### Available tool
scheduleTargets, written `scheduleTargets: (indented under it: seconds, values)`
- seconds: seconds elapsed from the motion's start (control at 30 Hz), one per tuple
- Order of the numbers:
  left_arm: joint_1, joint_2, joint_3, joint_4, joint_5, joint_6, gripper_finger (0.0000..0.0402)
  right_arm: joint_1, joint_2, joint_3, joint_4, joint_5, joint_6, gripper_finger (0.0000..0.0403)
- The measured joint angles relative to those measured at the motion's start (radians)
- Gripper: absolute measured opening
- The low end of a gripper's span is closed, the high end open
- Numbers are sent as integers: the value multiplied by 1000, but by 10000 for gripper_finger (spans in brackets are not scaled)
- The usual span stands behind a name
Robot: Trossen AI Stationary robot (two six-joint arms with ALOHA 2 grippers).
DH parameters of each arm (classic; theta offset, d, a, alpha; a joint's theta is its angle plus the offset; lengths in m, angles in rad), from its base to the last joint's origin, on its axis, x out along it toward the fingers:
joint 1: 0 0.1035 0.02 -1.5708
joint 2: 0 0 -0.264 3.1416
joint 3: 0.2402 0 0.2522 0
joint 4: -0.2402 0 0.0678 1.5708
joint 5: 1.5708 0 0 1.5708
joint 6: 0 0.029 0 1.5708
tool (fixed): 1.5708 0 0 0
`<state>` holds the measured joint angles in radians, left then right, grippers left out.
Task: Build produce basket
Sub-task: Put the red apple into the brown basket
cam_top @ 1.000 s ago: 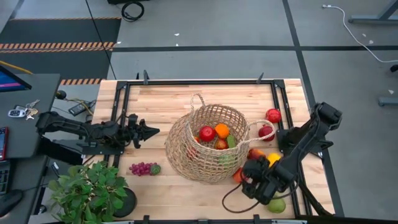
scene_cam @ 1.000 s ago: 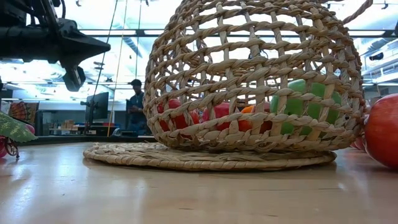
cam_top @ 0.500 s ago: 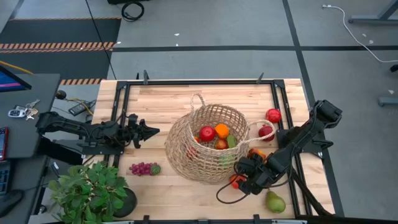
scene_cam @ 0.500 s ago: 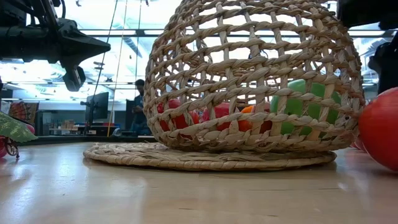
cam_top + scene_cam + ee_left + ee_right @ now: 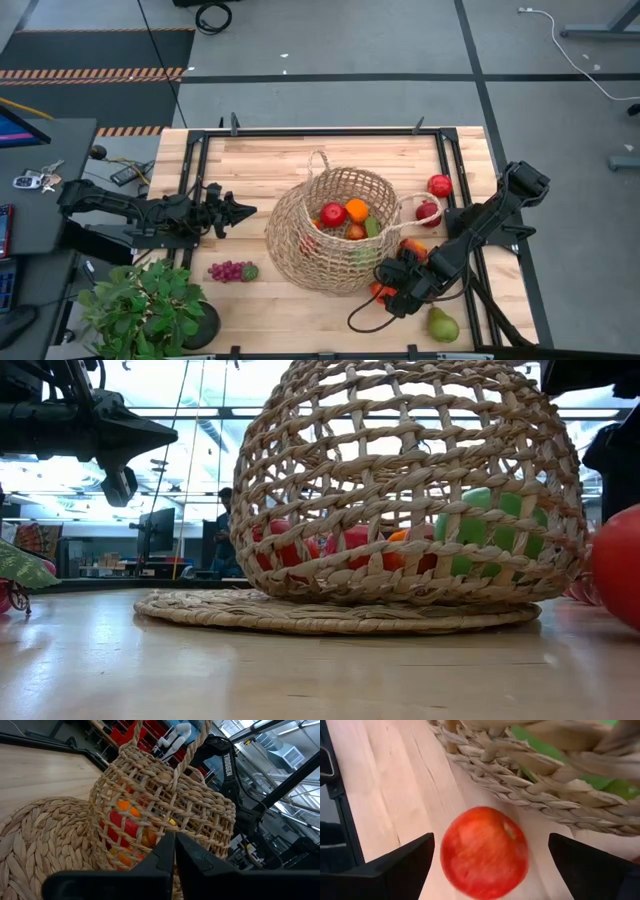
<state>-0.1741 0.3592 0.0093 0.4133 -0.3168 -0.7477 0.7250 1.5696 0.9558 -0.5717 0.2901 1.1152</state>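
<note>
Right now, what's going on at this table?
A two-armed robot is filling a straw basket with fruit. Several pieces are already inside. The right end effector hangs open over a red apple on the table beside the basket's wall, not gripping it. A pear, two more red apples and a bunch of grapes lie loose on the table. The left end effector waits shut, off to the basket's left.

Robotics lab, hazard-striped floor, monitors
</note>
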Motion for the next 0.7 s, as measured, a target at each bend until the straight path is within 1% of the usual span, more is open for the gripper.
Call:
scheduleTargets:
  seconds: [0.13, 0.27, 0.6, 0.7]
  values:
    - [0, 0, 0, 0, 0, 0, 26, 0, 0, 13, 9, -37, -72, 397]
    - [0, 0, 0, 0, 0, 0, 26, 2, 0, 28, 12, -74, -198, 397]
    - [0, 0, 0, 0, 0, 0, 19, 2, 0, 24, 30, -78, -487, 397]
    - [0, 0, 0, 0, 0, -1, 23, 2, 0, 0, 58, -86, -531, 397]
